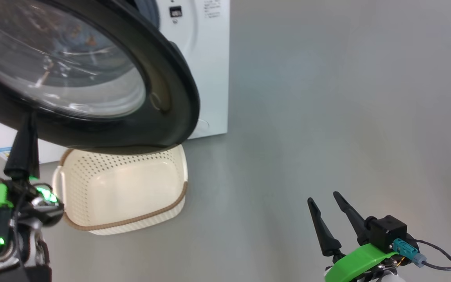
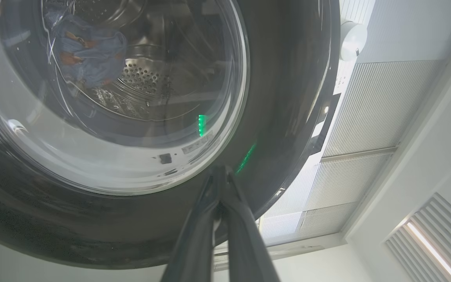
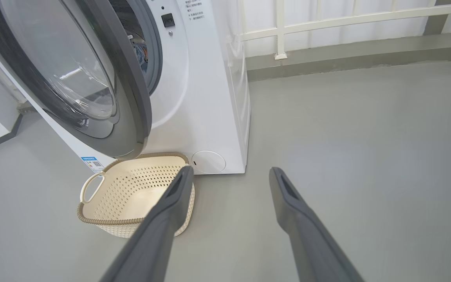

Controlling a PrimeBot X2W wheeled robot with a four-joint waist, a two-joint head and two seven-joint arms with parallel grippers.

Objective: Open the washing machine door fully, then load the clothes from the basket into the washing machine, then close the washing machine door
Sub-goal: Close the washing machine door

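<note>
The washing machine door [image 1: 163, 98], black-rimmed with a glass bowl, stands partly swung out from the white washing machine [image 3: 210, 98]. My left gripper [image 1: 29, 116] is shut, its fingertips [image 2: 225, 176] pressed together against the door's lower black rim. Blue bear-print clothes [image 2: 88, 55] lie in the steel drum, seen through the glass, and a bit of the clothes [image 3: 141, 53] shows in the gap by the seal. The cream basket [image 1: 123, 192] sits on the floor under the door, showing bare plastic inside. My right gripper [image 1: 323, 197] hangs open over the floor to the right, holding nothing.
Grey floor [image 1: 327, 117] stretches wide to the machine's right. A white railing [image 3: 327, 19] and wall run behind. The basket [image 3: 131, 196] stands close to the machine's front, next to a round filter cap [image 3: 208, 161]. A blue label sticker [image 3: 91, 163] is on the lower front.
</note>
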